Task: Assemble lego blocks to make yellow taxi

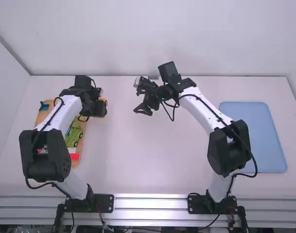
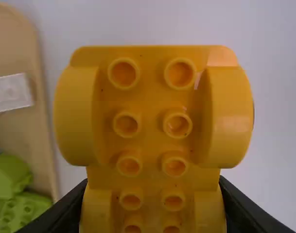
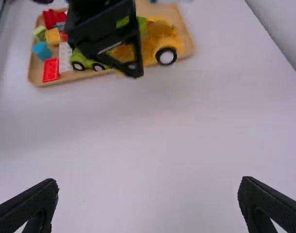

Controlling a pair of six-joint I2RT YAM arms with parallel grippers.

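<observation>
While a yellow plastic car body with rounded fenders [image 2: 152,110] is being clamped in the left gripper [image 2: 153,199] near the tan wooden tray [image 2: 31,131], assembly is being judged barely begun, joining being left. The right gripper [image 3: 148,196] is being held above mid-bench [image 1: 138,160], jaws apart.

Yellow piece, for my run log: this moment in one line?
left gripper: holding yellow piece; right gripper: open, empty; tray: green car
</observation>
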